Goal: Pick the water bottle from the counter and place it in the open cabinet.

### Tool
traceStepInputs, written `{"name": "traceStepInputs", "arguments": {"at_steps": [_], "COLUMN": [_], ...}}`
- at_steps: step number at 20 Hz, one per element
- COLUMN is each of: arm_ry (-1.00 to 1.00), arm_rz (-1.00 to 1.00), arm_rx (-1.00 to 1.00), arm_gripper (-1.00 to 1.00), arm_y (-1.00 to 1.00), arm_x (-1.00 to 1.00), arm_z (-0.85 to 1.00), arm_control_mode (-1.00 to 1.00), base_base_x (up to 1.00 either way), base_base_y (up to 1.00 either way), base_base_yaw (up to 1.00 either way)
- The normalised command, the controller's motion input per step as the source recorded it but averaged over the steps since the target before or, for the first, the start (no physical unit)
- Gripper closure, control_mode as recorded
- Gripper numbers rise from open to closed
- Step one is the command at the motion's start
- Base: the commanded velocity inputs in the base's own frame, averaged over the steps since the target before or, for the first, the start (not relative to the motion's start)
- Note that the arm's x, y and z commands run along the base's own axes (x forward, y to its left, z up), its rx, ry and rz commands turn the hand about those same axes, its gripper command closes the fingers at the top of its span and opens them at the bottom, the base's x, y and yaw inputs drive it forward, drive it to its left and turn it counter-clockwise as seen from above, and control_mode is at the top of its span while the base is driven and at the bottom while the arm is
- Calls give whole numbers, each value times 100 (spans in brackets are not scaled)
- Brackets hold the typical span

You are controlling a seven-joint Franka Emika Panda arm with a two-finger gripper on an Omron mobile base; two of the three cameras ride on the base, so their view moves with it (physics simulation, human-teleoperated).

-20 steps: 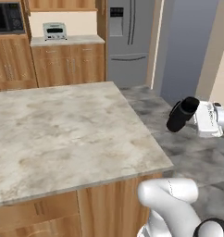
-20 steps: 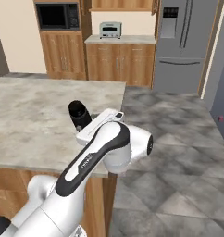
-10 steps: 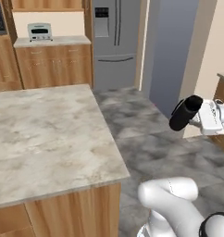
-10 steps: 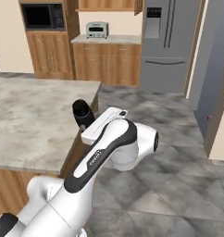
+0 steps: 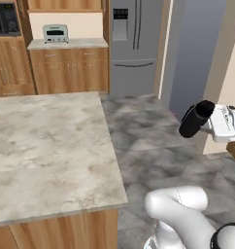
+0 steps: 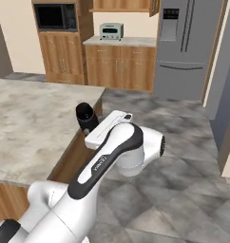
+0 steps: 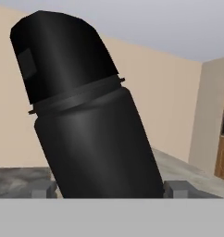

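At right in the left base view, the water bottle (image 5: pixel 196 118) hangs in the air over the grey floor (image 5: pixel 148 141), well clear of the surface (image 5: pixel 51 146) and off its right edge, tilted with one end toward the upper right where it meets the white hand. Gripper (image 5: pixel 210 121) fingers hidden behind the bottle. Against the frame half a second back, the whole picture has slid: camera moved; the fridge (image 5: pixel 134 44) now sits top centre and the toaster oven (image 5: pixel 55 33) further right. Bottle sits at much the same spot in the picture as before.

Right base view: bottle (image 6: pixel 87 117) upright-ish, just past the surface's right edge (image 6: pixel 83 123), at the end of the white hand. Microwave (image 6: pixel 56 16) top left. Light lettering on a dark patch of the forearm, reading FRANKA.

Hand view: bottle (image 7: pixel 86 111) leans left, cap uppermost; grey fingertips (image 7: pixel 43 189) flank its base on both sides, closed against it. No label visible on the bottle.
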Motion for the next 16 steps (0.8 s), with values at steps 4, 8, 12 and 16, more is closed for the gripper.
{"name": "traceStepInputs", "arguments": {"at_steps": [4,8,12,16], "arm_ry": [0,0,0,0], "arm_rz": [0,0,0,0], "arm_rx": [0,0,0,0], "arm_gripper": [100,100,100,100], "arm_y": [0,0,0,0], "arm_x": [0,0,0,0], "arm_z": [0,0,0,0], "arm_control_mode": [100,100,100,100], "base_base_x": [23,25,35,93], "base_base_y": [-94,-100,-94,-29], "base_base_yaw": [25,28,24,22]}}
